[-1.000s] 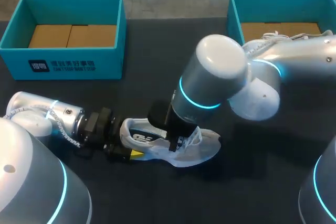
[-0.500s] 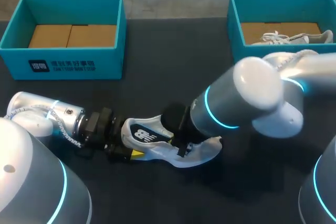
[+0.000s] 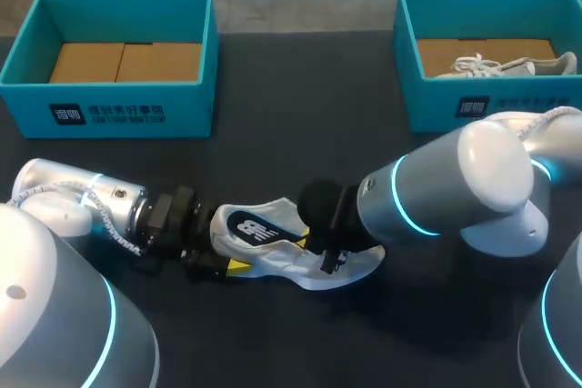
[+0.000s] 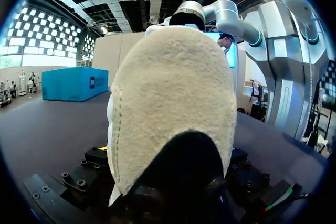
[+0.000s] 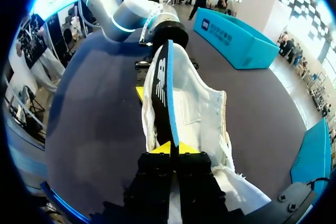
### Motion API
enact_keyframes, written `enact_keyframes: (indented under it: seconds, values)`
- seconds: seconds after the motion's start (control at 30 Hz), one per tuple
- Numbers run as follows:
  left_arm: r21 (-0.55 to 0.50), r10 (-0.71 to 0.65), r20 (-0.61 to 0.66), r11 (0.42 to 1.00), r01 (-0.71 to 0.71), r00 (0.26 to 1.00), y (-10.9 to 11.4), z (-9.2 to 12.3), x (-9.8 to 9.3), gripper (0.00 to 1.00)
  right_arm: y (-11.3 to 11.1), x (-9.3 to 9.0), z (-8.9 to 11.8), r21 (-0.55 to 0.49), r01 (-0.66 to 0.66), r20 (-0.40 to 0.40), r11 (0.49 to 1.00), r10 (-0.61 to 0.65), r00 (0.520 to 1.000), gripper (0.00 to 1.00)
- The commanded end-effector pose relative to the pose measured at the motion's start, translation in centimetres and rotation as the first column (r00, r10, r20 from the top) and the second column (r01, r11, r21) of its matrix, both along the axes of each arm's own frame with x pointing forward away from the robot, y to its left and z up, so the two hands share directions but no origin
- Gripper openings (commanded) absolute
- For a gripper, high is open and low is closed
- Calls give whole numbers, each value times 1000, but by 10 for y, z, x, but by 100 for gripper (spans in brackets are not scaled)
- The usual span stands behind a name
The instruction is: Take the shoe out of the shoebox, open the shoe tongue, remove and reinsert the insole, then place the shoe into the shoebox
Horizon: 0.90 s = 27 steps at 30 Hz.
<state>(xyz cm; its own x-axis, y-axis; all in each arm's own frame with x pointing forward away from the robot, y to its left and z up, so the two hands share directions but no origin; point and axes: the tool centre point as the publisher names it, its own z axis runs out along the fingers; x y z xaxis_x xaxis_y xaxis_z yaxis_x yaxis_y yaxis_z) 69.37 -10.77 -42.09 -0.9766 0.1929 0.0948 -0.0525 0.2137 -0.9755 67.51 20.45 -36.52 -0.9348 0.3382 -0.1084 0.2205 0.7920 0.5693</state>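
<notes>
Shoe (image 3: 359,265): mid-table, toward the front, toe to the right.
Insole (image 3: 259,229): on edge in the shoe.
Left gripper (image 3: 227,265): clasping the heel.
Right gripper (image 5: 174,148): pinching the insole's front end.
Left box (image 3: 118,111): back left.
Right box (image 3: 491,106): back right, second shoe (image 3: 496,65) inside.

Shoeboxes two: left shoebox (image 3: 118,108), right shoebox (image 3: 436,111); shoes two: table shoe (image 3: 359,265), boxed shoe (image 3: 496,67); insole (image 3: 255,229) one

Soft, even light falls from overhead. The dark table (image 3: 273,79) takes it dully, with faint shadows pooled beneath the right arm (image 3: 455,197) and the shoe (image 3: 273,247). That arm's grey shell and the left arm (image 3: 68,197) carry a broad pale sheen, and their cyan rings glow. In the left wrist view, ceiling lamps flare behind the shoe's cream heel. In the right wrist view, the black insole (image 5: 161,93) stays dull against bright white lining.
</notes>
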Motion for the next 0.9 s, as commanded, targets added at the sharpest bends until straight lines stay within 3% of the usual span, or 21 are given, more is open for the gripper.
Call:
enact_keyframes:
  seconds: [0.03, 0.43, 0.67, 0.9]
  values:
    - [0, 0, -1, 1000, 0, 1000, 1, -2, 3, 0, 3, 3, 5, -55, -11, -27, 998, 10, 1000, 0]
    - [0, 0, -1, 1000, 0, 1000, 1, -2, 3, 0, 15, 10, 22, -132, -62, -35, 989, 58, 998, 0]
    - [0, 0, -1, 1000, 0, 1000, 1, -2, 3, 0, 26, 16, 23, -173, -201, -102, 964, 185, 977, 0]
    - [0, 0, -1, 1000, 0, 1000, 1, -2, 3, 0, 28, 14, 23, -193, -239, -122, 952, 218, 968, 0]
